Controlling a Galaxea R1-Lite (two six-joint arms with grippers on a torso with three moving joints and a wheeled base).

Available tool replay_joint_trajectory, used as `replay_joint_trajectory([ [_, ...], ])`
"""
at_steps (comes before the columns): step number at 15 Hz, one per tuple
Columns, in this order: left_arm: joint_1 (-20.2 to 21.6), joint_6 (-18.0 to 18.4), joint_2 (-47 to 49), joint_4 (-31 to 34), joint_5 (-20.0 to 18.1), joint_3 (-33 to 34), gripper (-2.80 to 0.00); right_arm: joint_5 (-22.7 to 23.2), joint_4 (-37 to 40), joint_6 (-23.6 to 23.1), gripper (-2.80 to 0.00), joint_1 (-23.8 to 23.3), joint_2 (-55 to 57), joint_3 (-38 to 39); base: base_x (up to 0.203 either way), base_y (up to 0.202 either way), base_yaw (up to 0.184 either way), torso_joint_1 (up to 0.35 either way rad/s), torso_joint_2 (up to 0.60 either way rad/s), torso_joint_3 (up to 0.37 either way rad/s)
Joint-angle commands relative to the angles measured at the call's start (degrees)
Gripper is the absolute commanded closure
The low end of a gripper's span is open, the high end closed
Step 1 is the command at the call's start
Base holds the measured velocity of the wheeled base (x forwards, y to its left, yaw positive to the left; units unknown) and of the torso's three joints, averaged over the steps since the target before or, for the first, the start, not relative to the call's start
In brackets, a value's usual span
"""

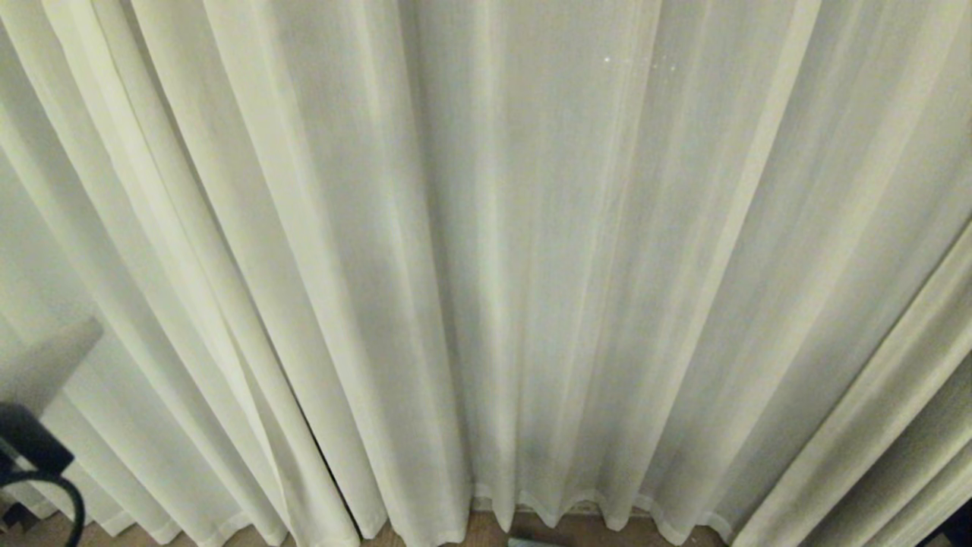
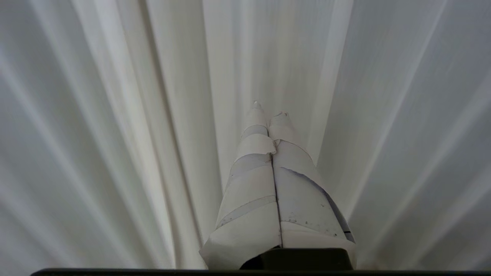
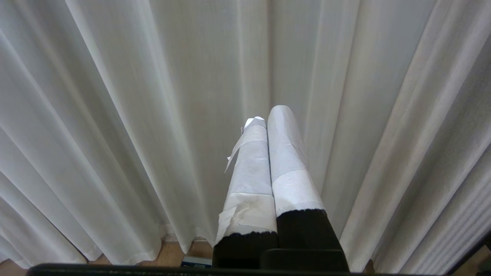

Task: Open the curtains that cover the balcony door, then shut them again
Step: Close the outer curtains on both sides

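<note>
Cream-white curtains (image 1: 486, 251) are hanging drawn across the whole head view, pleats running down to hemmed edges just above a strip of wooden floor (image 1: 486, 532). The balcony door is lying hidden behind the fabric. No labels or writing are showing anywhere. The left gripper (image 2: 268, 111) is pointing at the pleats, its tape-wrapped fingers (image 2: 253, 184) pressing together on nothing. The right gripper (image 3: 270, 115) is facing the curtains too, fingers (image 3: 249, 180) likewise pressing together, holding nothing.
</note>
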Motion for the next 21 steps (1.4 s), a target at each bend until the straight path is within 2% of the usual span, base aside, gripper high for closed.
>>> replay_joint_trajectory([
  [1,1.2,0.0,-7.2,7.0,0.0,0.9,0.0,0.0,0.0,0.0,0.0,0.0,0.1,0.0,0.0,0.0,0.0,0.0,0.0,0.0],
  [4,3.3,0.0,-16.4,15.3,-1.4,3.0,0.0,0.0,0.0,0.0,0.0,0.0,0.1,0.0,0.0,0.0,0.0,0.0,0.0,0.0],
  [7,6.8,0.1,-28.7,16.8,-2.2,10.0,0.0,0.0,0.0,0.0,0.0,0.0,0.1,0.0,0.0,0.0,0.0,0.0,0.0,0.0],
  [9,8.1,0.8,-31.1,15.1,-2.3,14.3,0.0,0.0,0.0,0.0,0.0,0.0,0.1,0.0,0.0,0.0,0.0,0.0,0.0,0.0],
  [10,8.3,1.6,-30.8,16.6,-2.3,14.8,0.0,0.0,0.0,0.0,0.0,0.0,0.1,0.0,0.0,0.0,0.0,0.0,0.0,0.0],
  [13,2.1,1.5,-33.1,24.1,-1.9,14.8,0.0,0.0,0.0,0.0,0.0,0.0,0.1,0.0,0.0,0.0,0.0,0.0,0.0,0.0],
  [14,2.0,1.8,-34.8,28.6,-2.2,14.8,0.0,0.0,0.0,0.0,0.0,0.0,0.1,0.0,0.0,0.0,0.0,0.0,0.0,0.0],
  [16,3.1,2.4,-39.9,32.2,-2.3,14.7,0.0,0.0,0.0,0.0,0.0,0.0,0.1,0.0,0.0,0.0,0.0,0.0,0.0,0.0],
  [19,3.5,2.7,-46.5,32.7,-2.0,14.7,0.0,0.0,0.0,0.0,0.0,0.0,0.1,0.0,0.0,0.0,0.0,0.0,0.0,0.0],
  [21,3.5,2.7,-46.6,32.8,-1.9,14.8,0.0,0.0,0.0,0.0,0.0,0.0,0.1,0.0,0.0,0.0,0.0,0.0,0.0,0.0],
])
